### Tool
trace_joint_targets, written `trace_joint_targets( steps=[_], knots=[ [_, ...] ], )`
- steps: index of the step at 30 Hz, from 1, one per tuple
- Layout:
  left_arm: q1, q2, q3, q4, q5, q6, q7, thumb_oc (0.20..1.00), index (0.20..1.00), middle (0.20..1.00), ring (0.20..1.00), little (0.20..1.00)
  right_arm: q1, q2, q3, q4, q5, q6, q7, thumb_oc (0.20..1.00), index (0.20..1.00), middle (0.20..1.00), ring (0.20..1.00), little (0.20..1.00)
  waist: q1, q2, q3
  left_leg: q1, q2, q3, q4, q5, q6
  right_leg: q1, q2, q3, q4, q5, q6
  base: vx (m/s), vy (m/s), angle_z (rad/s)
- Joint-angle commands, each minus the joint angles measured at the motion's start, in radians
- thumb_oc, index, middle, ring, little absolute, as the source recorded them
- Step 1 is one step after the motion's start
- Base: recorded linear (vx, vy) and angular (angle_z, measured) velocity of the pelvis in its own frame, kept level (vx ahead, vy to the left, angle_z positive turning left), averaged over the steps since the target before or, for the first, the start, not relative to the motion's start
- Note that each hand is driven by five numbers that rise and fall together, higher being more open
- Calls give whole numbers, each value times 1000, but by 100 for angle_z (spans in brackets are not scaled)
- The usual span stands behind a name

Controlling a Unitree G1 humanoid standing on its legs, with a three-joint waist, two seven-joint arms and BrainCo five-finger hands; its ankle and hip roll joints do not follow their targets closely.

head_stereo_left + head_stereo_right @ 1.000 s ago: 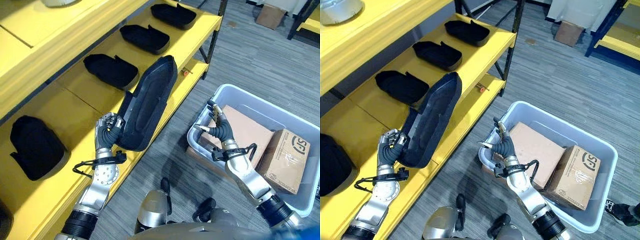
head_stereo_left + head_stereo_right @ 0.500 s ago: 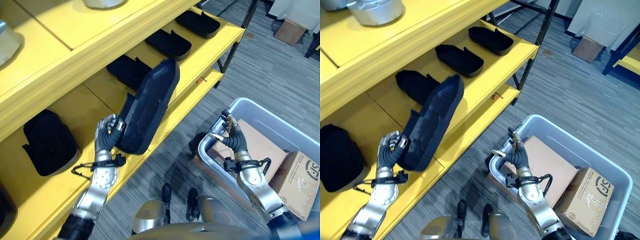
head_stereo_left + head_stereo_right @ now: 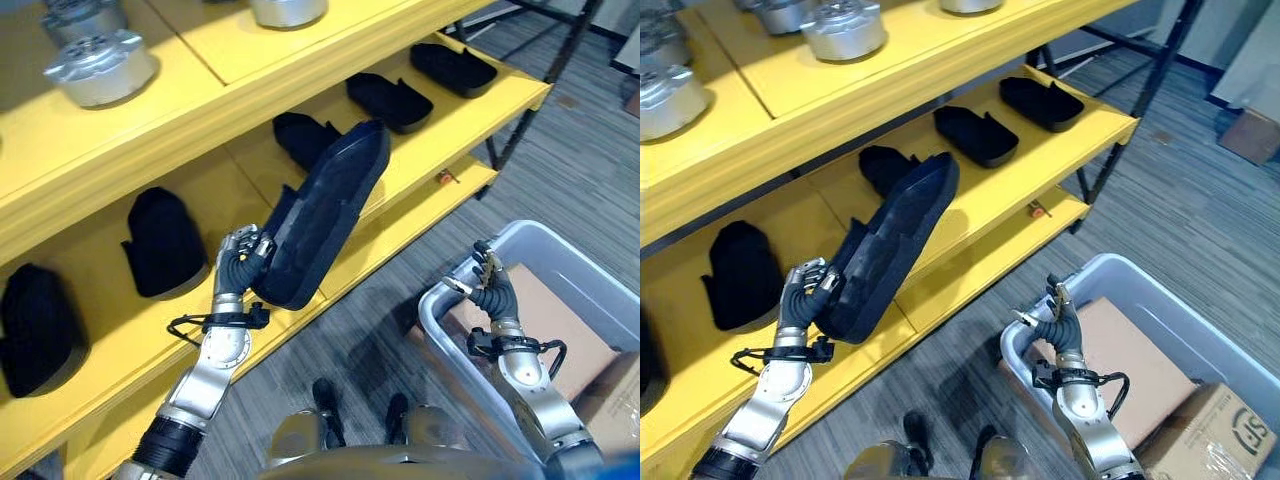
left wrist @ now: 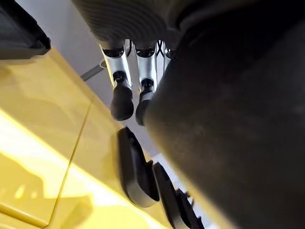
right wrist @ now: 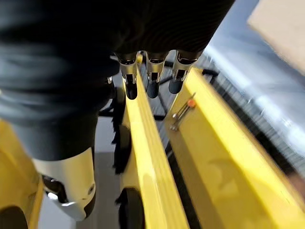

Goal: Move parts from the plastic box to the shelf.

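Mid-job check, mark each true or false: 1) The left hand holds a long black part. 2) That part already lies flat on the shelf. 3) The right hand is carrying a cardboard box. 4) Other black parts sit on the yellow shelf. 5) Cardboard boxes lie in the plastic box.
1) True: the left hand is curled round the lower end of the long black part.
2) False: it is held tilted up above the yellow shelf.
3) False: the right hand is open and empty, over the plastic box rim.
4) True: several black parts rest there.
5) True: cardboard boxes lie inside.
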Motion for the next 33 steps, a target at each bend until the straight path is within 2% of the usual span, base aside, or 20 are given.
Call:
trace_joint_targets(
  steps=[1,2,3,4,5,7,9,11,12,14,16,17,18,20,24,28,30,31,32,33],
  knots=[
    [-26,38,42,-99,6,-64,43,200,200,200,200,200,-47,26,-41,-40,42,-27,23,1000,1000,1000,1000,1000,-16,-89,23,50,43,66,240,-181,-27,77,27,34,-103,48,50,-129,132,12],
    [-16,38,45,-112,8,-58,51,200,200,200,200,200,-49,21,-45,-39,50,-21,34,1000,1000,1000,1000,1000,-16,-93,22,53,69,56,284,-170,-37,78,21,35,-105,49,42,-193,308,-2],
    [11,41,67,-132,10,-58,55,200,200,200,200,200,-53,8,-47,-41,71,-10,42,1000,1000,1000,1000,1000,-12,-89,12,79,108,8,315,-138,-59,66,17,51,-98,46,27,-189,360,-15],
    [19,41,76,-137,16,-60,53,200,200,200,200,200,-54,5,-49,-42,79,-11,38,1000,1000,1000,1000,1000,-10,-85,7,89,116,-16,316,-125,-67,60,16,58,-94,45,22,-206,433,-16],
    [26,40,85,-138,21,-63,54,200,200,200,200,200,-57,3,-51,-39,89,-18,38,1000,1000,1000,1000,1000,-6,-78,0,104,110,-48,296,-129,-70,52,14,66,-91,44,21,-211,316,-6],
    [27,47,94,-136,19,-70,44,200,200,200,200,200,-64,3,-52,-32,97,-27,39,1000,1000,1000,1000,1000,-2,-68,-4,114,105,-60,236,-110,-63,33,4,61,-87,56,18,-231,336,1],
    [14,59,91,-131,55,-99,35,200,200,200,200,200,-66,8,-60,-32,90,-25,13,1000,1000,1000,1000,1000,-17,-51,-8,147,101,-23,150,-133,-60,24,-10,44,-75,50,26,-207,457,16],
    [0,81,79,-131,139,-141,48,200,200,200,200,200,-61,12,-71,-17,98,-22,-16,1000,1000,1000,1000,1000,-28,-37,-17,173,81,-13,81,-160,-64,36,-26,39,-79,46,53,-187,495,95],
    [-5,92,72,-134,155,-141,40,200,200,200,200,200,-66,19,-83,13,88,-32,-21,1000,1000,1000,1000,1000,-22,-34,-25,176,54,-11,39,-174,-53,44,-48,28,-104,74,79,-229,313,88],
    [-4,96,72,-140,150,-132,39,200,200,200,200,200,-72,22,-86,22,83,-34,-18,1000,1000,1000,1000,1000,-15,-34,-23,168,41,-3,31,-162,-42,42,-60,10,-117,102,83,-225,282,55],
    [16,104,85,-146,164,-130,60,200,200,200,200,200,-85,30,-89,32,75,-35,-9,1000,1000,1000,1000,1000,5,-34,-21,165,19,-13,30,-171,-31,43,-78,-1,-133,129,104,-177,299,24],
    [35,112,103,-152,169,-131,75,200,200,200,200,200,-91,34,-92,25,71,-28,1,1000,1000,1000,1000,1000,23,-35,-21,169,2,-33,42,-201,-26,48,-90,4,-145,137,127,-172,223,12],
    [39,113,107,-154,171,-132,80,200,200,200,200,200,-92,34,-92,24,71,-26,5,1000,1000,1000,1000,1000,26,-39,-17,161,-1,-18,46,-189,-20,42,-96,-11,-150,155,122,-110,226,9],
    [60,120,134,-157,206,-153,108,200,200,200,200,200,-93,41,-98,7,91,9,28,1000,1000,1000,1000,1000,44,-40,-13,159,-20,-36,66,-224,-11,41,-110,-4,-154,162,147,-121,188,8],
    [62,137,158,-165,295,-184,144,200,200,200,200,200,-117,34,-88,3,2,-20,30,1000,1000,1000,1000,1000,71,-54,4,128,-49,-43,127,-267,15,19,-146,-16,-142,187,167,-184,191,21],
    [30,144,153,-152,282,-191,154,200,200,200,200,200,-168,18,-42,-11,-98,-32,70,1000,1000,1000,1000,1000,102,-72,25,94,-79,-47,217,-338,47,-12,-211,-34,-133,255,191,-147,218,31],
    [23,143,153,-153,276,-188,149,200,200,200,200,200,-175,16,-32,-16,-100,-27,80,1000,1000,1000,1000,1000,105,-74,30,94,-90,-57,227,-351,56,-18,-227,-30,-137,281,201,-30,169,42],
    [20,142,152,-154,271,-185,137,200,200,200,200,200,-177,15,-24,-22,-94,-26,78,1000,1000,1000,1000,1000,107,-78,32,96,-102,-65,228,-355,60,-20,-241,-22,-147,308,209,-75,269,14],
    [17,139,146,-153,258,-196,109,200,200,200,200,200,-173,14,-15,-30,-92,-28,83,1000,1000,1000,1000,1000,104,-87,34,96,-127,-67,216,-338,68,-27,-267,-11,-177,370,215,-72,253,17],
    [15,135,139,-154,266,-201,99,200,200,200,200,200,-170,12,-13,-34,-88,-28,80,1000,1000,1000,1000,1000,101,-87,31,99,-135,-77,205,-333,68,-27,-269,4,-190,387,220,-71,219,21]
  ],
)
